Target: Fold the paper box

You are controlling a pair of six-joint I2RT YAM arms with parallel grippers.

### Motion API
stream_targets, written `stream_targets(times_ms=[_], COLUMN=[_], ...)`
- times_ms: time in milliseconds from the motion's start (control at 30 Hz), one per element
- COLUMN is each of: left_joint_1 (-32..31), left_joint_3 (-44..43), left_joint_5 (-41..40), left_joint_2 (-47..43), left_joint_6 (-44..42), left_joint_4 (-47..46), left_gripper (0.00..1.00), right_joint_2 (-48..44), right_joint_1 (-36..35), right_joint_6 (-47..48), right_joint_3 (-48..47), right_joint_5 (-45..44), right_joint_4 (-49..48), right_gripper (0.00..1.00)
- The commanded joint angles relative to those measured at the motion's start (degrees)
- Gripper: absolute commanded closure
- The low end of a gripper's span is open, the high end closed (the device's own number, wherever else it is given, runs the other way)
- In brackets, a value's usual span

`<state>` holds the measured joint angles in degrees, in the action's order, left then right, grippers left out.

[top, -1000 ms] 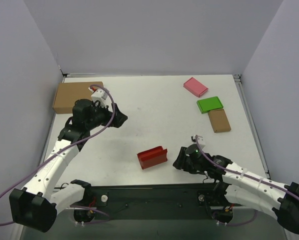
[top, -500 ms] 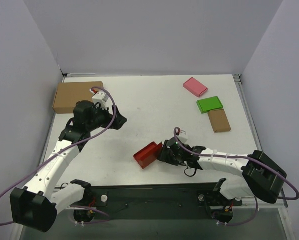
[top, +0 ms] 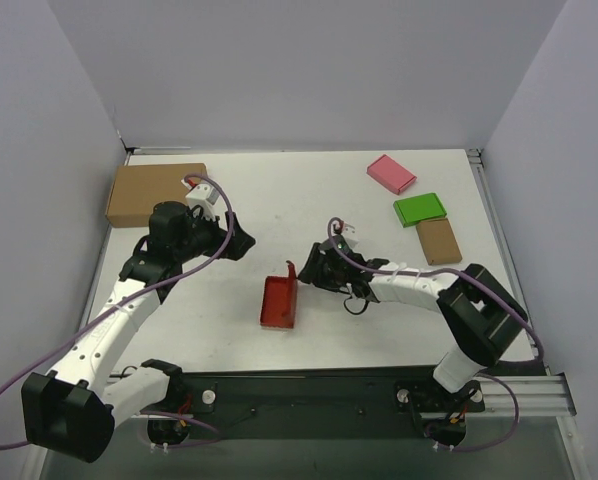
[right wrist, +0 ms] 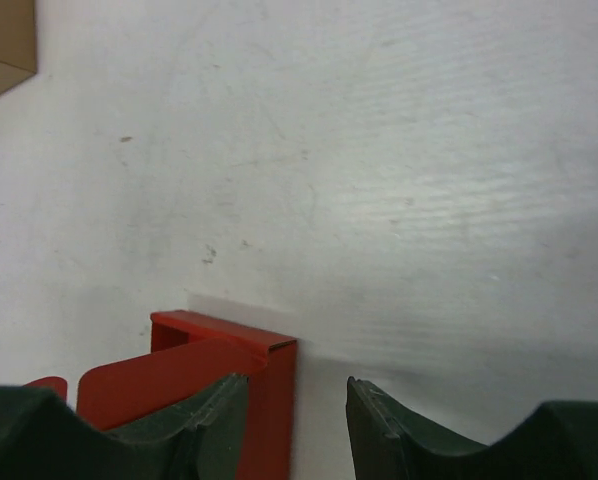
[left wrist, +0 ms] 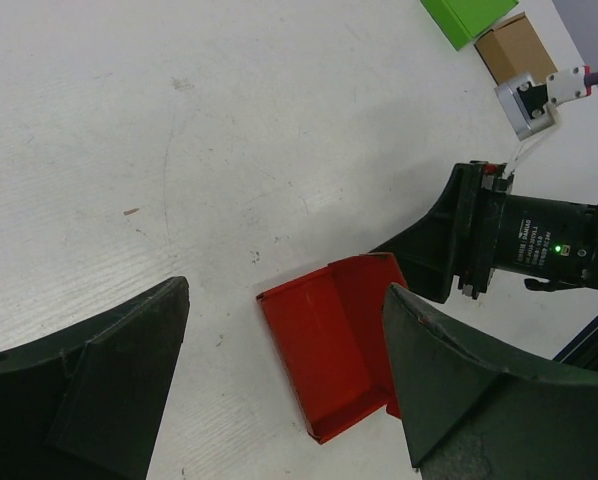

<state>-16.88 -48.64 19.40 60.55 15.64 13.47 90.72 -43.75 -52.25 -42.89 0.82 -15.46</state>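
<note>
Red paper box now lies swung left, end-on between the arms; right gripper sits half-open beside its raised flap, unclamped, and left gripper is wide and empty, so folding looks pending.

Paper box: bright red. Large carton: brown. Flat boxes (all plain): pink box, green box, tan box. Table: white.

paper box front-centre, right claw alongside

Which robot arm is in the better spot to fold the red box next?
Right. The right gripper is beside a raised flap of the red box. The left gripper hangs open, away from the box.
</note>
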Motion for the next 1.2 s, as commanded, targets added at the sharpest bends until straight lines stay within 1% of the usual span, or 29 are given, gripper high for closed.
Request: stream_targets(times_ms=[0, 167, 233, 300, 367, 400, 433, 467, 500, 533, 567, 600, 700, 767, 900, 933, 1000, 1167], left_joint_1=[0.19, 0.19, 0.19, 0.1, 0.19, 0.19, 0.19, 0.19, 0.19, 0.19, 0.19, 0.19, 0.19, 0.27, 0.19, 0.19, 0.27, 0.27], left_joint_3=[-0.14, -0.14, -0.14, -0.22, -0.31, -0.4, -0.4, -0.4, -0.49, -0.58, -0.75, -0.75, -0.75, -0.75, -0.93, -0.93, -0.93, -0.93], left_joint_5=[0.64, 0.11, 0.03, -0.15, -0.5, -0.68, -1.03, -1.38, -1.73, -2.08, -2.34, -2.78, -2.96, -2.96, -3.31, -3.66, -4.1, -4.72], left_joint_2=[0.09, 0.0, -0.09, -0.17, -0.35, -0.44, -0.7, -0.7, -0.79, -0.96, -0.96, -1.05, -1.05, -1.05, -0.79, -0.79, -0.96, -1.4], left_joint_6=[-0.87, -1.05, -1.14, -1.14, -1.22, -1.49, -1.58, -1.75, -1.93, -2.01, -2.19, -2.37, -2.46, -2.46, -2.54, -2.63, -2.81, -3.07], left_joint_4=[-1.87, -1.61, -1.61, -1.61, -1.35, -1.08, -0.82, -0.73, -0.73, -0.64, -0.47, -0.38, -0.12, -0.12, -0.03, 0.15, 0.41, 0.68], left_gripper=[0.12, 0.12, 0.12, 0.12, 0.12, 0.12, 0.12, 0.12, 0.12, 0.12, 0.12, 0.12, 0.12, 0.12, 0.13, 0.13, 0.13, 0.13], right_joint_2=[4.98, 8.95, 9.39, 8.0, 5.71, 2.83, 1.15, -0.61, -3.76, -5.27, -6.51, -8.61, -12.13, -13.19, -11.45, -10.66, -7.94, -2.13], right_joint_1=[-1.6, -2.66, -3.27, -3.62, -3.71, -3.63, -3.54, -3.8, -4.41, -5.29, -6.6, -8.7, -12.05, -13.72, -18.91, -20.75, -22.08, -22.96], right_joint_6=[2.68, 2.5, 2.85, 4.51, 6.01, 7.76, 8.82, 10.31, 12.41, 16.35, 18.22, 19.54, 21.05, 20.7, 21.66, 22.19, 24.11, 28.16], right_joint_3=[-7.8, -12.12, -13.17, -13.09, -11.69, -11.08, -10.46, -9.93, -10.28, -10.98, -12.29, -12.82, -13.18, -13.27, -16.51, -18.61, -20.73, -27.06], right_joint_5=[5.41, 10.42, 10.69, 8.95, 4.83, 3.07, 1.74, 0.34, -4.81, -7.73, -11.07, -15.02, -17.52, -17.96, -19.36, -19.63, -20.68, -19.28], right_joint_4=[-6.06, -7.56, -6.43, -4.15, -2.3, -0.46, 0.69, 2.26, 7.15, 10.07, 12.71, 17.35, 21.6, 22.23, 25.47, 25.92, 27.49, 30.32], right_gripper=[0.56, 0.56, 0.57, 0.57, 0.57, 0.56, 0.52, 0.45, 0.44, 0.43, 0.42, 0.41, 0.41, 0.41, 0.41, 0.41, 0.4, 0.41])
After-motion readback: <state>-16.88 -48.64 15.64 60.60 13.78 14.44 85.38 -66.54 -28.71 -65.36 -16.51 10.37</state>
